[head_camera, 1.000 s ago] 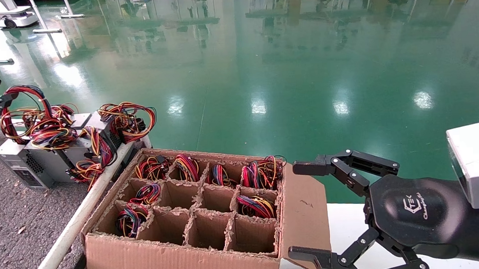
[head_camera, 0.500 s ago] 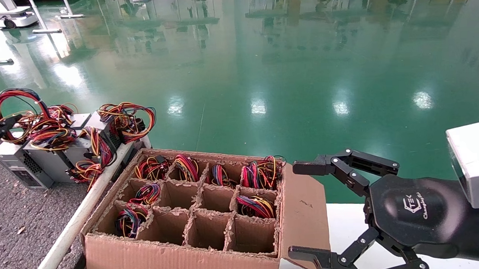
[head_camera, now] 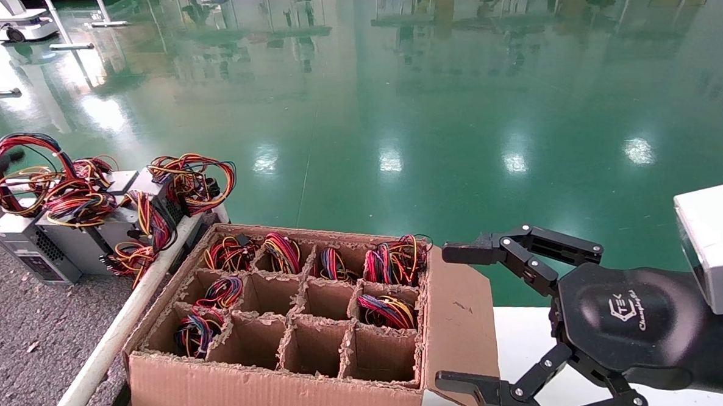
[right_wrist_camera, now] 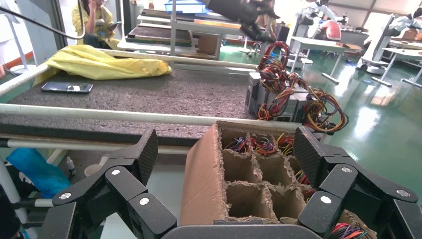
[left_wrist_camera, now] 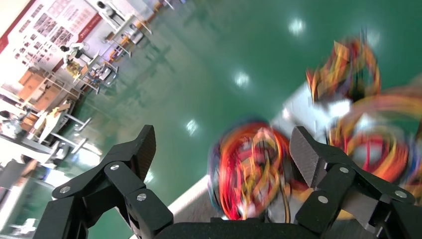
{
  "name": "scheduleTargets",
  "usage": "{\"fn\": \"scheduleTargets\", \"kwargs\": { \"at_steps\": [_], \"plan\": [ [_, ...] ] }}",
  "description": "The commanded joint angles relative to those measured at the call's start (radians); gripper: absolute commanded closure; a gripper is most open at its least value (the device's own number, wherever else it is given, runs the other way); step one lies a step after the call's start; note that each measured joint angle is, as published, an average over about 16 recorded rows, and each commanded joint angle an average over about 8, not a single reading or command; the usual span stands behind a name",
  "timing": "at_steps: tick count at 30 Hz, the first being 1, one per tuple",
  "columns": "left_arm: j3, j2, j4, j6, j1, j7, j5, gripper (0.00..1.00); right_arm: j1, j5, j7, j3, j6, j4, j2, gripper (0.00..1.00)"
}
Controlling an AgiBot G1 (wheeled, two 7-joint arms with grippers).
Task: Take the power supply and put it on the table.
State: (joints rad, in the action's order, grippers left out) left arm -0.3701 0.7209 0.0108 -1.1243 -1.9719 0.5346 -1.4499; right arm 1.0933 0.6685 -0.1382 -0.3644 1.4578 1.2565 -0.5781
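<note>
Head view: power supply (head_camera: 24, 239) rests on the desk (head_camera: 25, 327) at nine o'clock; left tool (left_wrist_camera: 224, 149) spread wide over its wires (right tool (head_camera: 464, 317) released, idle).

Head cam high, forward-down; wrist cams low, past own gripper — left onto power supply wires, right onto cardboard box (head_camera: 294, 328) (right_wrist_camera: 234, 184).

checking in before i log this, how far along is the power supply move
Nearly done: the power supply sits on the table beside two like units. The left hand is open above its wire loop, holding nothing. The right hand is open, idle beside the cardboard box. Only clearing the left arm seems left.
</note>
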Motion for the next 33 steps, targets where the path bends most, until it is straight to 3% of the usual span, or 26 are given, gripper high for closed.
{"fn": "scheduleTargets", "kwargs": {
  "at_steps": [1,7,17,33],
  "plan": [
    [0.002,0.002,-0.009,-0.018,-0.030,-0.051,0.003,0.00,0.000,0.000,0.000,0.000,0.000,0.000,0.000,0.00],
    [0.099,0.078,-0.052,0.010,-0.061,-0.146,0.142,0.00,0.000,0.000,0.000,0.000,0.000,0.000,0.000,0.00],
    [0.181,0.217,-0.058,0.187,-0.089,-0.258,0.265,0.00,0.000,0.000,0.000,0.000,0.000,0.000,0.000,0.00],
    [0.169,0.151,0.252,0.063,0.137,-0.378,0.384,0.00,0.000,0.000,0.000,0.000,0.000,-0.001,0.000,0.00]
  ]
}}
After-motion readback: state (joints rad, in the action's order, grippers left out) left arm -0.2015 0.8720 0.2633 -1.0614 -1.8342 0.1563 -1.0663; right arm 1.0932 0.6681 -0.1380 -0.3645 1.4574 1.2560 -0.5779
